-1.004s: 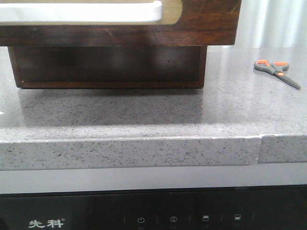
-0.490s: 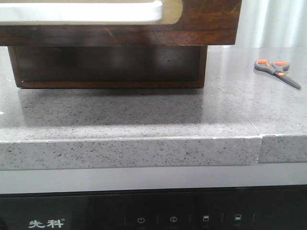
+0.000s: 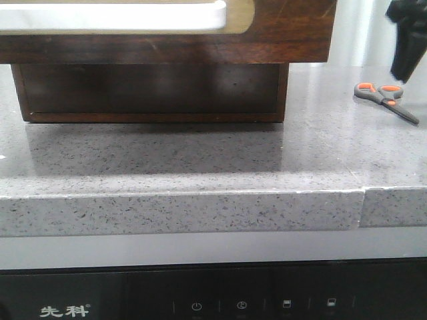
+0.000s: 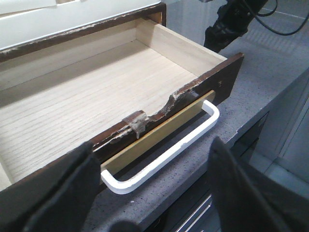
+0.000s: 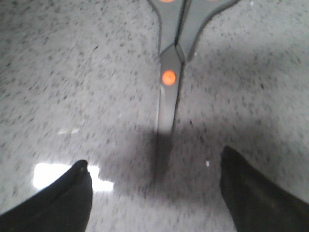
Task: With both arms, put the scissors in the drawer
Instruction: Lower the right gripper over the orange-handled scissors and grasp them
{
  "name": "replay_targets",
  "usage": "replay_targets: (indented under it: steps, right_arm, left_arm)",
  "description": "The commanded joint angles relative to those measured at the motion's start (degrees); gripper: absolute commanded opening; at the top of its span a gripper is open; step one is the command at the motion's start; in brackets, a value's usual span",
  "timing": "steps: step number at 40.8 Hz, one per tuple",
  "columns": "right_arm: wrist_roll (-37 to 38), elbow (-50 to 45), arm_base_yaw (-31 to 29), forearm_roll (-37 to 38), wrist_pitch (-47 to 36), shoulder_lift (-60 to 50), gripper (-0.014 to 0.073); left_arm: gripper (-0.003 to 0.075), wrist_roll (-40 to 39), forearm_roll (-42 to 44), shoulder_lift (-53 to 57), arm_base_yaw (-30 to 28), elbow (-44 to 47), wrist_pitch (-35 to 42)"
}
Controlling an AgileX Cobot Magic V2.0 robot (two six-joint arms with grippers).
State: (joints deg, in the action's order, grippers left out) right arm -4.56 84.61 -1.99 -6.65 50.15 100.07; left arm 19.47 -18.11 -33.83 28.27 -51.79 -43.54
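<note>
Looking forward over the grey speckled bench point(image 3: 200, 153), I see the scissors point(image 3: 385, 100) lying flat at its far right, well apart from the drawer point(image 3: 167, 30), whose dark brown front with its tan-rimmed white oblong handle point(image 3: 120, 17) juts toward me above the cabinet body point(image 3: 150, 93). My right claw point(image 3: 407, 40) appears as a dark shape at the upper right corner, above the scissors and not touching them. From the right wrist, the scissors point(image 5: 171, 72) lie closed on the stone, orange pivot rivet up, blades pointing toward the gap between the two dark fingers point(image 5: 256, 193); I read this claw point(image 5: 154, 188) as spread wide, fingertips off the blades, though the picture is blurred. From the left wrist, the drawer point(image 4: 96, 106) stands pulled out, its pale wooden floor bare and its front edge chipped and ragged. The white handle point(image 4: 164, 150) sits between and just beyond the fingers point(image 4: 53, 193) of my left claw point(image 4: 145, 193), which is spread wide and grips nothing. The right arm point(image 4: 231, 21) shows beyond the drawer's far corner.
</note>
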Motion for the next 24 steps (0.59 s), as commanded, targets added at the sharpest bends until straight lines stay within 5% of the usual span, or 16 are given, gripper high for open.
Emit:
replay_targets:
  steps: [1,14,24]
  right_arm:
    - [-0.89,4.9,-0.4,-0.61,-1.19,1.03,0.057]
    - [-0.89,13.19,-0.4,-0.61,0.35,9.67,0.0466]
    - [-0.89,17.22,-0.4,-0.49,1.33,12.7,0.0465]
  left_arm:
    - [0.0461,-0.31,-0.89,-0.2,0.5,-1.93,4.46]
    - [0.0461,-0.31,-0.89,-0.2,0.5,-1.93,4.46]
    - [0.0461,-0.31,-0.89,-0.2,0.5,-1.93,4.46]
